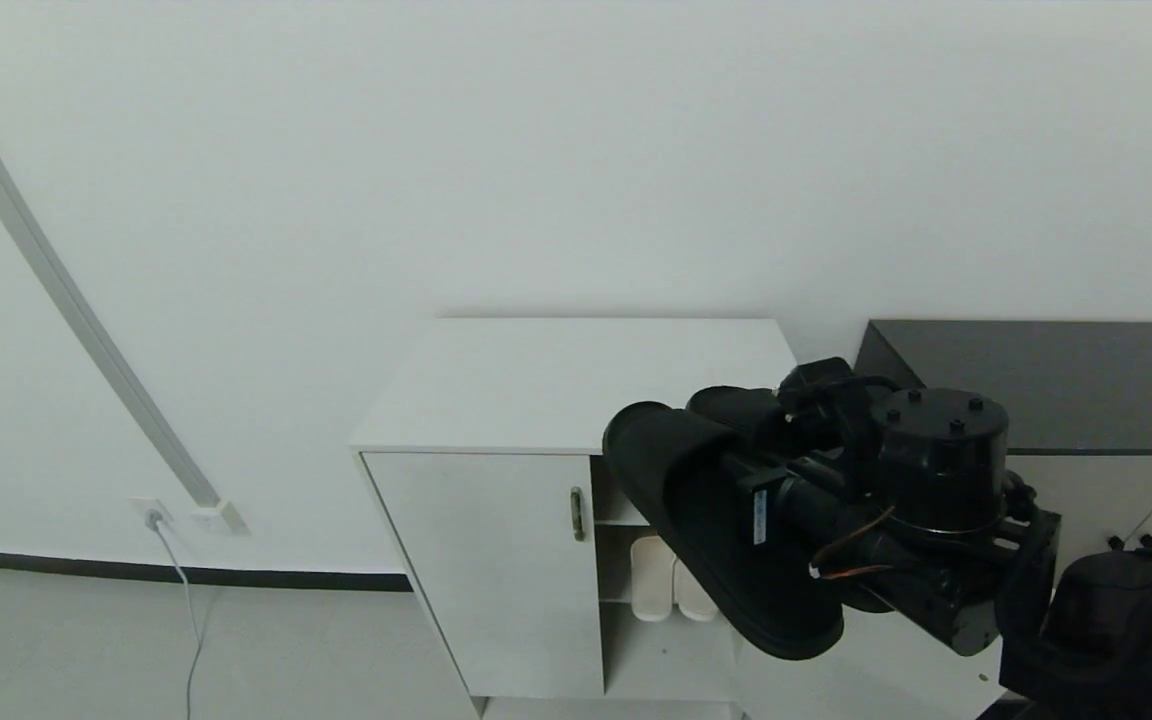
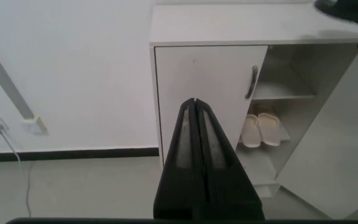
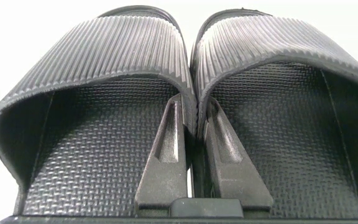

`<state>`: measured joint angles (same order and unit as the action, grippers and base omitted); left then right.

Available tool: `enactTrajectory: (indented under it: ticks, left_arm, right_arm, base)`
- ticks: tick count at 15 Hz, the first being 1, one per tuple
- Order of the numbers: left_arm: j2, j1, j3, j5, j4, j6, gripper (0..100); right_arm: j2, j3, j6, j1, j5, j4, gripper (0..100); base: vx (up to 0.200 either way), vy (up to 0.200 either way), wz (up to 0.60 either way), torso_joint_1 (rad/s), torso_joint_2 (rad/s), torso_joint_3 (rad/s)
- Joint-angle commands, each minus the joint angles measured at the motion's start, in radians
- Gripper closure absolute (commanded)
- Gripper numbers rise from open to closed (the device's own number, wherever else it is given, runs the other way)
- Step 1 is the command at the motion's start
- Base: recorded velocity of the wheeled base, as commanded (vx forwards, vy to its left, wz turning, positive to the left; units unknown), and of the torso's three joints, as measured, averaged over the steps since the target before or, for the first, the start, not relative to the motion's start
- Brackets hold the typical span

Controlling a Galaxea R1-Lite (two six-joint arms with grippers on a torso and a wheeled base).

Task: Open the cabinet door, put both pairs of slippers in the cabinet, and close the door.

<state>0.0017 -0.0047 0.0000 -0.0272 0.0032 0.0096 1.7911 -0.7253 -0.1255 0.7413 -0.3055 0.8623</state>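
1. Grips a pair of black slippers [image 1: 716, 520] with the right gripper [image 3: 193, 107], fingers clamped on the two inner strap edges where the slippers lie side by side.
2. Holds that pair tilted in the air, in front of the open right half of a white cabinet [image 1: 576, 385] and not touching it.
3. Faces the cabinet against a plain white wall, with its left door [image 1: 481, 570] shut and a small metal handle [image 1: 577, 514] upright at that door's inner edge.
4. Meets the right door [image 2: 340, 162] swung outward, baring an upper shelf [image 2: 288, 87] and a lower shelf [image 2: 260, 152].
5. Finds a pair of white slippers [image 2: 263, 129] already on the lower shelf, side by side and touching, just past the edge of the shut door.
6. Points the left gripper [image 2: 195, 106] toward the shut left door, well short of it, fingers pressed together with nothing between them.
7. Takes in a dark-topped unit [image 1: 1036, 380] just beside the cabinet on the robot's right, its top about level with the cabinet's.
8. Notes on the wall to the left a wall socket [image 1: 149, 515] with a grey cable [image 1: 191, 620] hanging down to the floor.
9. Marks a slanted cable duct [image 1: 56, 280] running down the wall and ending just beside that socket.
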Motion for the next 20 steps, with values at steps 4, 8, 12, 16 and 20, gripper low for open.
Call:
enactTrajectory:
  ticks: [4,8,12,16,20]
  left_arm:
    - [0.000,0.000,0.000,0.000,0.000,0.000,100]
    - [0.000,0.000,0.000,0.000,0.000,0.000,100]
    - [0.000,0.000,0.000,0.000,0.000,0.000,100]
    - [0.000,0.000,0.000,0.000,0.000,0.000,100]
    - [0.000,0.000,0.000,0.000,0.000,0.000,100]
  right_arm:
    - [0.004,0.004,0.000,0.000,0.000,-0.002,100]
    - [0.002,0.006,-0.002,-0.002,-0.001,-0.002,100]
    - [0.002,0.006,0.000,-0.002,-0.003,0.000,100]
    - [-0.002,0.018,0.000,-0.002,-0.004,0.014,100]
    - [-0.007,0.024,0.006,-0.002,-0.003,0.015,100]
  base:
    - [0.000,0.000,0.00,0.000,0.00,0.000]
    - [0.000,0.000,0.00,0.000,0.00,0.000]
    - [0.000,0.000,0.00,0.000,0.00,0.000]
    - [-0.200,0.000,0.00,0.006,0.00,0.000]
    - [-0.200,0.000,0.00,-0.006,0.00,0.002]
